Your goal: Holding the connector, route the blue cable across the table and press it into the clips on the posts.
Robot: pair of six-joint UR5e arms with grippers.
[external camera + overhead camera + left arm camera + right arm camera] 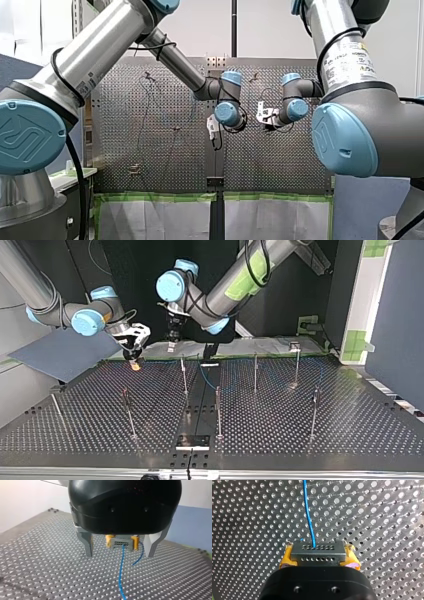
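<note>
In the top view the right gripper [134, 362] hangs low at the edge of the table [350, 425] nearest the arms, short of the posts [218, 412]. In the left wrist view the left gripper [119, 553] stands wide and empty. In the right wrist view the right gripper's yellow pads [286, 558] clamp the connector [318, 551], with the blue cable [307, 510] running ahead; the cable should reach each post lightly taut before pressing.

In the top view, posts [218, 412] are stood across the table [350, 430]; the connector [318, 551] is held over its ten o'clock edge, and the cable [308, 517] is laid toward three o'clock
</note>
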